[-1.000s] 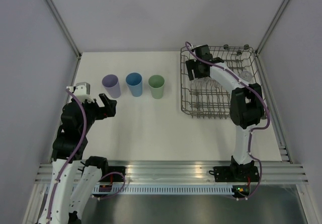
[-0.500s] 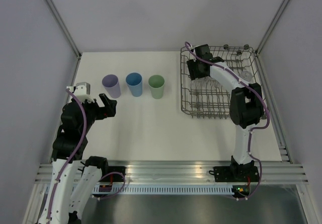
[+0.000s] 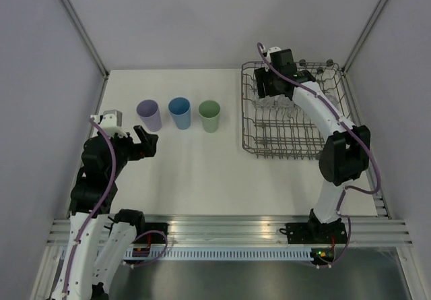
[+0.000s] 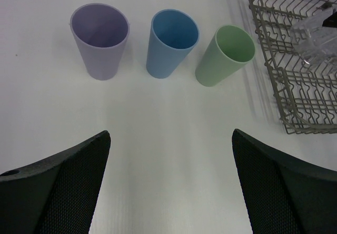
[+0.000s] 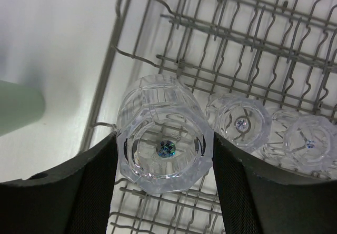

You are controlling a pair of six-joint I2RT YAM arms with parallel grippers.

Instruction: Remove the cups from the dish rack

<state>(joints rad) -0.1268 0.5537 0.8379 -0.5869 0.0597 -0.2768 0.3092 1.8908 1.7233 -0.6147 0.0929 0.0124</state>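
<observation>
The lavender cup point(image 3: 148, 115), the blue cup point(image 3: 179, 113) and the pale green cup point(image 3: 209, 116) stand upright in a row on the white table, left of the dish rack point(image 3: 296, 153). My right gripper point(image 3: 271, 90) is over the rack's far left corner, shut on a clear glass point(image 5: 164, 150) held bottom-up above the wires. Two more clear glasses point(image 5: 239, 122) point(image 5: 308, 142) sit upside down in the rack point(image 5: 105, 71). My left gripper point(image 3: 145, 141) is open and empty, near the table's left side, facing the three tumblers point(image 4: 171, 42).
Grey walls enclose the table on three sides. The rack's upright tines and its left rim point(image 4: 274, 81) lie right below the held glass. The green cup's side point(image 5: 18, 108) shows just left of the rack.
My right gripper has risen and shifted slightly away from the arm bases with the clear glass in it, and the right arm has stretched out. The left arm has not moved.
</observation>
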